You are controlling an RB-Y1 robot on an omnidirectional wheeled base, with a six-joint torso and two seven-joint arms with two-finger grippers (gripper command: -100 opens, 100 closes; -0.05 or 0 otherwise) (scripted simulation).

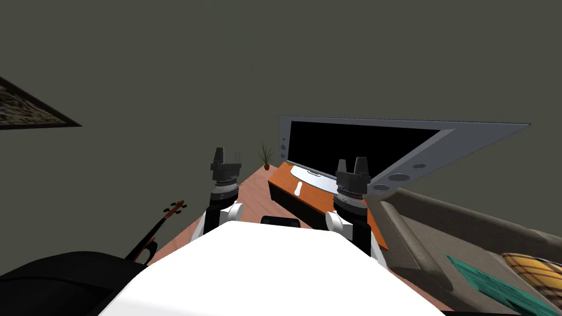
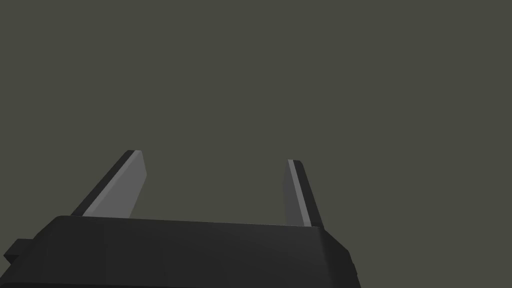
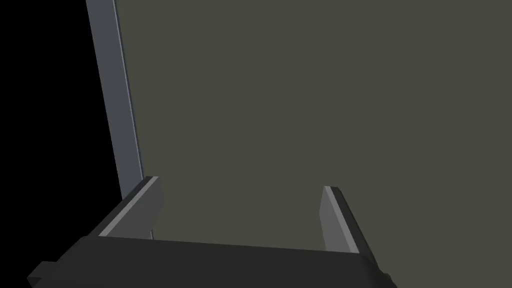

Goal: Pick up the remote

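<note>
Head view: the white remote [image 1: 297, 189] lies flat on the orange desk [image 1: 281, 180], just in front of the grey-framed television [image 1: 433, 151] and apart from both raised arms. The left gripper [image 1: 226, 157] is held up to the remote's left, well apart from it, fingers spread with nothing between them. The right gripper [image 1: 352, 166] stands to the remote's right, near the television's frame, fingers likewise spread and empty. A small potted plant [image 1: 266, 156] sits by the desk's far corner, and a violin [image 1: 159, 225] leans at the left.
</note>
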